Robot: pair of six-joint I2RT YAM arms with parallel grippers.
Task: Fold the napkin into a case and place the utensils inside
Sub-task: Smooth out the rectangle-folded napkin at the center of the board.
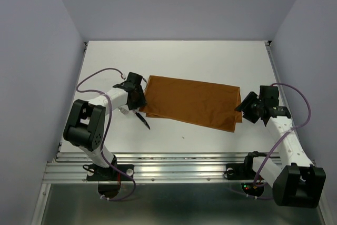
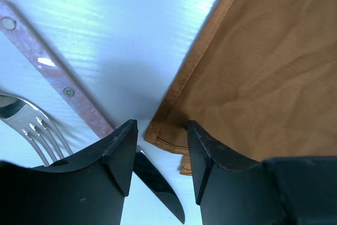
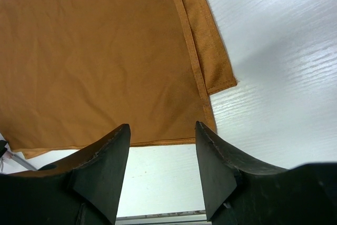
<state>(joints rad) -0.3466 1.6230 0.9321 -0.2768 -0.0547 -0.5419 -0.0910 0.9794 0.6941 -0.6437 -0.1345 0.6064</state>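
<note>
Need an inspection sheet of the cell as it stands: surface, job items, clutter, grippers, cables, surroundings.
Surface: white table, flat.
Job's things: napkin lies mid-table as a flat rectangle, layers offset at its right end; knife and fork lie on the table off its left end, outside it.
Clutter: nothing seen.
Grippers: left gripper open over the napkin's left corner; right gripper open over its right end; neither holds anything.
Cables: purple cables loop off both arms, off the napkin.
Surroundings: lavender walls; metal rail at near edge.

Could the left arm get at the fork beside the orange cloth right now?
Probably yes. The fork lies uncovered close beside the open left gripper; only the knife lies between them.
</note>
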